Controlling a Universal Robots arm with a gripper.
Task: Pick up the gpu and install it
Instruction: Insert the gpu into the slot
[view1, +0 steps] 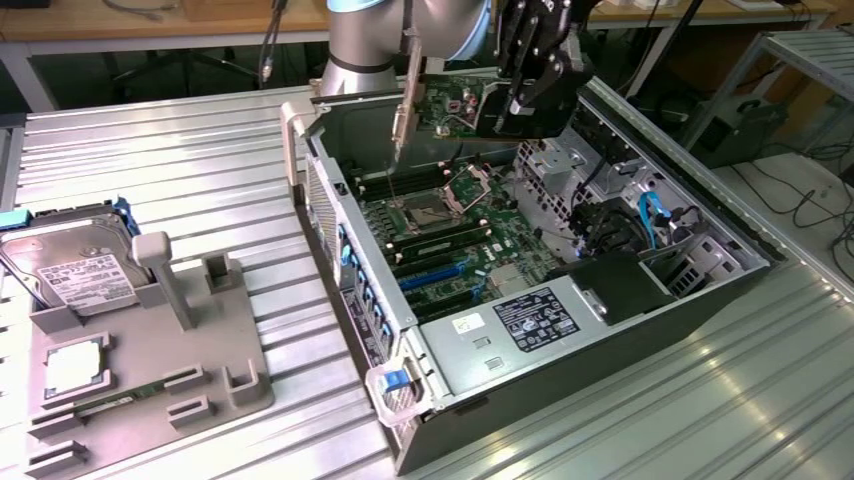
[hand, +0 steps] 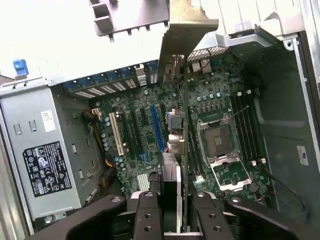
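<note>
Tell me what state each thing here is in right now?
gpu: held on edge above the computer case, not yet in a slot.
gripper: jaws shut on the gpu.
computer case: lying on its side, side panel off.
processor socket: cover flipped open.
hard drive: resting on the grey holder, outside the case.

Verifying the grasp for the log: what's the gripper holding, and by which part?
The graphics card, clamped in the gripper at the end opposite its silver bracket, above the open computer case.
</note>
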